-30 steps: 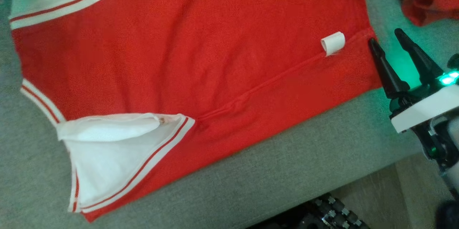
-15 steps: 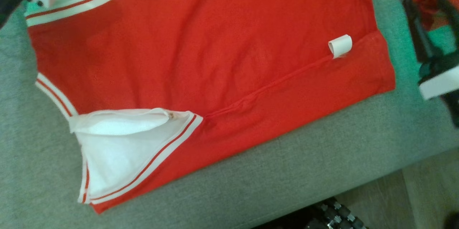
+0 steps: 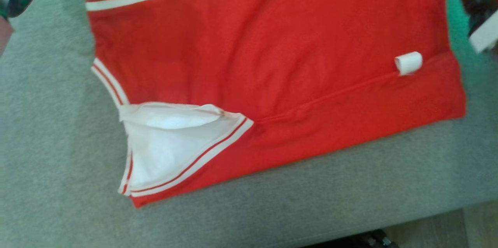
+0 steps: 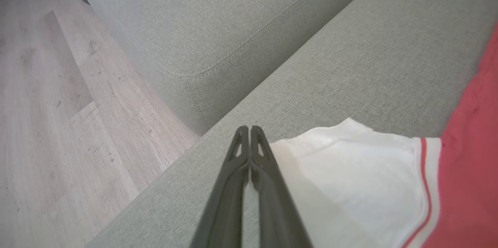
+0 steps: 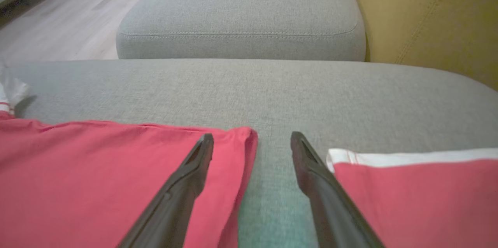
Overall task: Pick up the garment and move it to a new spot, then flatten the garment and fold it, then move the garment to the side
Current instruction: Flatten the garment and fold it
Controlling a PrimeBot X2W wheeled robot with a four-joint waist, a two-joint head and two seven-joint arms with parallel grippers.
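- Camera has turned since a second ago; shirt (image 3: 272, 46) stays flat on the sofa (image 3: 58, 123).
- Right gripper (image 5: 252, 136): spread, empty, over the hem (image 5: 245, 154), beside a second shirt (image 5: 408, 201).
- Left gripper (image 4: 249, 129): pinched together, holding the edge of the sleeve (image 4: 350, 170).
- Bare sofa seat lies beyond the sleeve.

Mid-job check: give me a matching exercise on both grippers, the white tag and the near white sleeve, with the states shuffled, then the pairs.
1 left gripper
2 right gripper
3 white tag
4 white sleeve

A curled on the garment's seam
B fingers apart
C fingers together
D edged with red-striped trim

Pairs: 1-C, 2-B, 3-A, 4-D
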